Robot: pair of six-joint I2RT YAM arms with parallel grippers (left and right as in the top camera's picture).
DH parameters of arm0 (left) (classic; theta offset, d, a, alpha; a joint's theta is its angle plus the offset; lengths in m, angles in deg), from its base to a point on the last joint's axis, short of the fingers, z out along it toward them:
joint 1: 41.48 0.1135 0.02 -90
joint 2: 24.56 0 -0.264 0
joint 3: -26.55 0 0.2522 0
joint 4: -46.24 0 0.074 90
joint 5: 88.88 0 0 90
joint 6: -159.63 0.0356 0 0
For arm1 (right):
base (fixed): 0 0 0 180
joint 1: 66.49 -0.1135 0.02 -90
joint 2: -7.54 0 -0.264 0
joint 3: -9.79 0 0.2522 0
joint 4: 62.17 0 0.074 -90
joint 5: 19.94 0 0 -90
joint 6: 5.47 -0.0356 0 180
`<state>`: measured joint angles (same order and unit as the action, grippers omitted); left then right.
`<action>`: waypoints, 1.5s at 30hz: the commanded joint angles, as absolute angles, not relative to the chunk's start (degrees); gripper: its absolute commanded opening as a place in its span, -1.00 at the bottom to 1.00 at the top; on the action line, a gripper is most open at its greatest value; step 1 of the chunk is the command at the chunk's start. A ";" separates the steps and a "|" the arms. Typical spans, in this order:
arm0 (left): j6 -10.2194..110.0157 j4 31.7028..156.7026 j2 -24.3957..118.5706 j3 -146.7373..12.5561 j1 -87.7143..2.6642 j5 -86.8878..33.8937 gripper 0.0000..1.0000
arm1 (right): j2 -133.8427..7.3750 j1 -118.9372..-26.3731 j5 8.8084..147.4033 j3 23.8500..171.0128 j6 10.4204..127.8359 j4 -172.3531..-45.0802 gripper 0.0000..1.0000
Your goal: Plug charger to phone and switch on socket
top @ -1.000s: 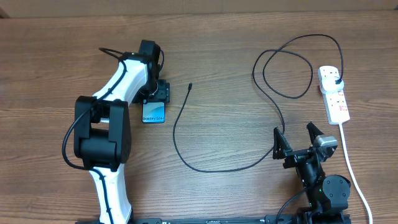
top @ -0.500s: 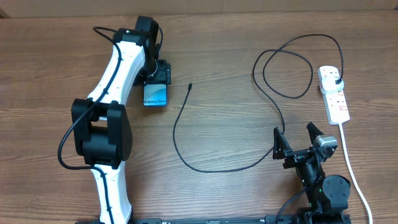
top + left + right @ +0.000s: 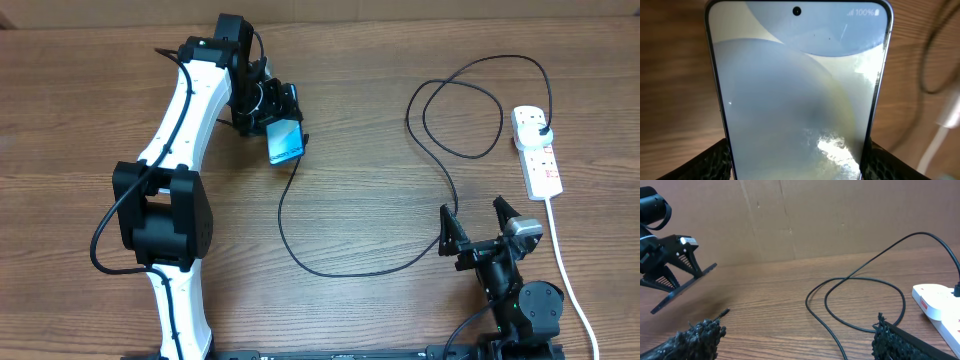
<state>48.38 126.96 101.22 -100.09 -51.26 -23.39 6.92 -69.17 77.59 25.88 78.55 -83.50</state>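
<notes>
gripping the phone [image 3: 285,140] in the left gripper [image 3: 274,117], lifted off the table [image 3: 80,110] and tilted, just beside the connector tip of the charger [image 3: 283,215]. held up with the right gripper [image 3: 472,212] spread open and empty, near a bend of the charger. plugged into the socket [image 3: 541,165] at far right.

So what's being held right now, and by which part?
Left fingers clamp the phone by its long side edges; right fingers hold nothing.

Left arm reaches toward the far edge, its hand [image 3: 277,122] tilted and clamped on the phone [image 3: 286,141]. Right arm sits folded by the near-right corner, hand [image 3: 477,224] spread wide.
</notes>
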 commanded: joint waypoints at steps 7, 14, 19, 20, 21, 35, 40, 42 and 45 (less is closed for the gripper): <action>35.26 128.97 100.78 -102.04 -51.58 -44.53 0.09 | 7.37 -69.43 77.79 25.51 78.61 -83.29 1.00; 30.24 131.13 100.78 -102.04 -51.56 -46.98 0.03 | 7.37 -69.43 77.79 25.51 78.61 -83.29 1.00; 26.70 132.16 100.78 -102.04 -50.84 -46.74 -0.01 | 7.37 -69.43 77.79 25.51 78.61 -83.29 1.00; 26.17 132.22 100.78 -102.04 -50.58 -46.67 -0.03 | 7.37 -69.43 77.79 25.51 78.61 -83.29 1.00; 25.71 132.22 100.78 -102.04 -50.38 -46.65 -0.09 | 7.37 -69.43 77.79 25.51 78.61 -83.29 1.00; 24.62 132.24 100.78 -102.02 -49.46 -53.67 -0.06 | 7.37 -69.43 77.79 25.51 78.61 -83.26 1.00; 24.60 132.22 100.78 -102.02 -49.46 -57.27 -0.04 | 7.37 -69.43 77.79 25.51 78.61 -83.29 1.00; 24.60 132.24 100.78 -102.02 -49.46 -58.23 -0.04 | 7.37 -69.43 77.77 25.51 78.61 -83.29 1.00; 24.58 132.24 100.78 -102.02 -49.46 -58.98 -0.04 | 7.37 -69.43 77.79 25.51 78.61 -83.29 1.00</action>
